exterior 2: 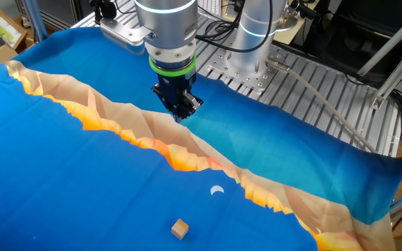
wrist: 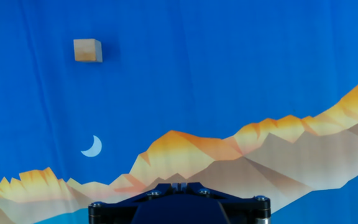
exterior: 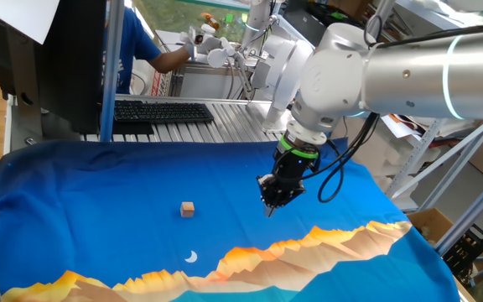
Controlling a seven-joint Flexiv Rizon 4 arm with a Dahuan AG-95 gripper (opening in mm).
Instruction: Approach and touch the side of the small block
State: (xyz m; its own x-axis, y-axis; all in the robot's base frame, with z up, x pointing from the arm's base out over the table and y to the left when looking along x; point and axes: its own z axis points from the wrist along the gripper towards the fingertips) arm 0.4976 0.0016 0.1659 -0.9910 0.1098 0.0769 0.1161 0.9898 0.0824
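Note:
The small block (exterior: 188,209) is a tiny light-brown wooden cube on the blue cloth. It also shows in the other fixed view (exterior 2: 180,228) and at the upper left of the hand view (wrist: 87,50). My gripper (exterior: 269,204) hangs above the cloth, well to the right of the block and apart from it. In the other fixed view the gripper (exterior 2: 179,114) is far behind the block. Its black tip (wrist: 179,185) shows at the bottom of the hand view with the fingers together and nothing between them.
A white crescent mark (exterior: 191,257) is printed on the cloth near the orange mountain print (exterior: 325,239). A keyboard (exterior: 162,111) lies on the metal rack behind the cloth. A person in blue (exterior: 145,46) stands at the back.

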